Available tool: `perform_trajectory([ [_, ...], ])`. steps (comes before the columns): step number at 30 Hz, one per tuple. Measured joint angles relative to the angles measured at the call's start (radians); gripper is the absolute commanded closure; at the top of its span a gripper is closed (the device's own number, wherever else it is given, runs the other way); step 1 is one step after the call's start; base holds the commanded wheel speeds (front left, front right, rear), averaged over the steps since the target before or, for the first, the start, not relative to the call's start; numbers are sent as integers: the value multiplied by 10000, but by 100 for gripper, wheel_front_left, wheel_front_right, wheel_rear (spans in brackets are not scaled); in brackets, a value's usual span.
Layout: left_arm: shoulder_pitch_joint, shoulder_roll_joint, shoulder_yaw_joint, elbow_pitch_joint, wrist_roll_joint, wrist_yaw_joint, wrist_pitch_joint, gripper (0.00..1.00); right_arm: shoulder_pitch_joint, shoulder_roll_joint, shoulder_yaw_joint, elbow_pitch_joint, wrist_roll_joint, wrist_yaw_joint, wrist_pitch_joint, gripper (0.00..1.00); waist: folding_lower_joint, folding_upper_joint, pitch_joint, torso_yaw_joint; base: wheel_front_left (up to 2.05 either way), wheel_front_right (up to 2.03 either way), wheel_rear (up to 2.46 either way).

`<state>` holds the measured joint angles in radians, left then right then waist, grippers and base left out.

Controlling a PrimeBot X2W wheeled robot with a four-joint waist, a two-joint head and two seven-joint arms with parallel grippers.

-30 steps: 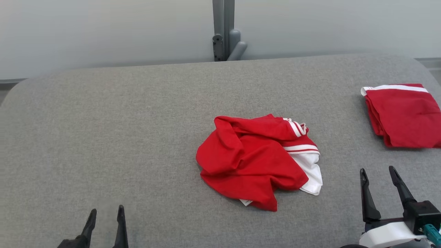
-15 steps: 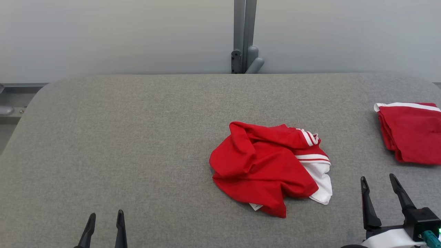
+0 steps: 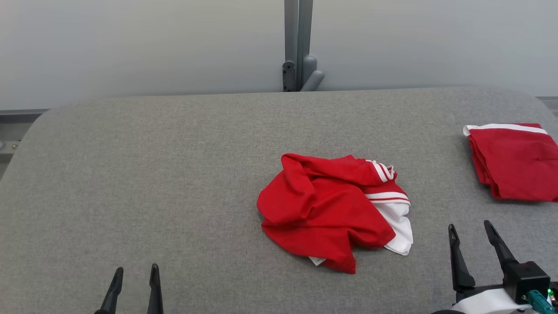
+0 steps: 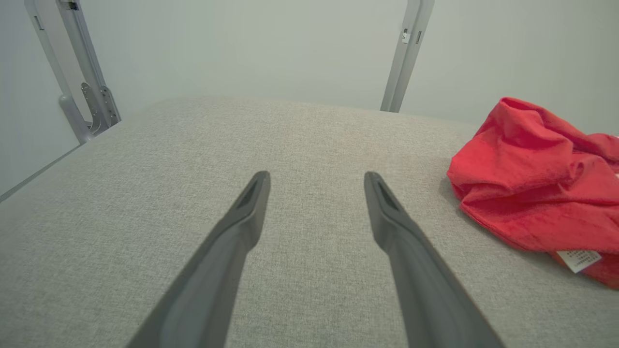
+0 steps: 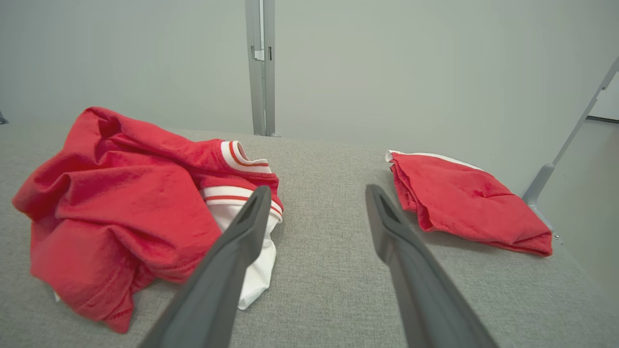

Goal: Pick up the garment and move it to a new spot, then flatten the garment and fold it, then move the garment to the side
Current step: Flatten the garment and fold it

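Observation:
A crumpled red garment (image 3: 322,209) with white and red-striped trim lies in a heap near the middle of the grey padded table (image 3: 174,174). The left wrist view has the garment (image 4: 537,193) at its right edge, and the right wrist view has the garment (image 5: 125,208) at its left. My left gripper (image 3: 134,269) stands open at the lower left, well clear of the heap, with bare table between its fingers. My right gripper (image 3: 470,226) stands open at the lower right, just right of the heap and apart from it.
A second red garment (image 3: 514,161), folded with a white band, rests at the table's right edge, also seen as the folded garment (image 5: 464,203) in the right wrist view. A grey post (image 3: 296,43) rises behind the table's far edge against a pale wall.
The whole head view has shifted, so the camera moved. Both grippers stay open and the crumpled garment lies as it did.

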<state>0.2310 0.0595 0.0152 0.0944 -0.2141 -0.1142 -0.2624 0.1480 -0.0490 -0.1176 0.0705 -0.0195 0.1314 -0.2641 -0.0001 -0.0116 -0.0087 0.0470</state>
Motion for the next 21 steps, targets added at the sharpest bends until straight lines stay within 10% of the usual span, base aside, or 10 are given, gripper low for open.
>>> perform_trajectory([
  [8,-868,-56,-2079,-84,336,-107,113,0,-320,-2,267,-25,0,0,0,0,0,0,98,-489,0,0,0],
  [21,-5561,167,-7588,1639,-182,-178,3678,0,-988,-6,454,36,660,0,0,0,1,0,818,-2144,0,0,0],
])
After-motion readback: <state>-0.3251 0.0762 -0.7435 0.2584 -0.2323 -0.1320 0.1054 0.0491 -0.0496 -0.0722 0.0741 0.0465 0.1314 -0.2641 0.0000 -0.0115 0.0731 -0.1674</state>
